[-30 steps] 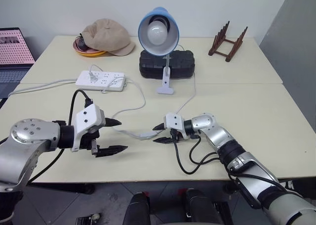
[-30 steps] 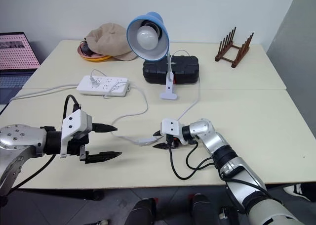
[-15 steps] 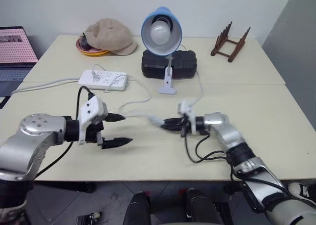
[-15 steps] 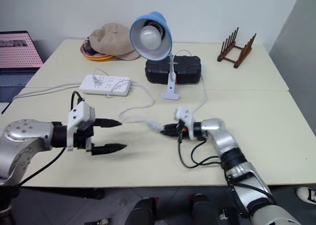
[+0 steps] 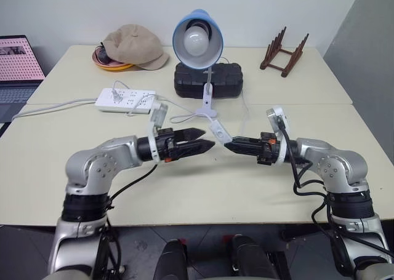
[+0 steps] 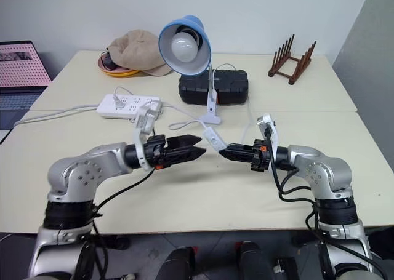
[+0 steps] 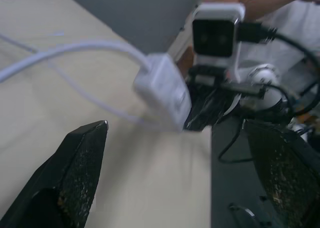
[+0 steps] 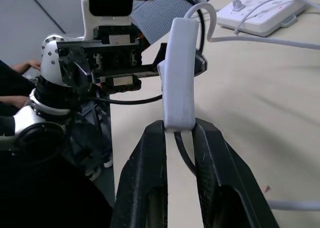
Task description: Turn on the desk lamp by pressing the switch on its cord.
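Lifted off the table, the switch [image 5: 218,132] hangs pinched in the right gripper [image 5: 229,147], just beyond the spread left gripper [image 5: 204,140]

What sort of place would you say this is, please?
Probably an office or lab room: pale tables pushed together against a plain wall, a laptop at the edge, and a power strip with a desk lamp set out for testing.

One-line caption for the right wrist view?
Right hand pinches the lower end of the raised switch, facing the open left hand.
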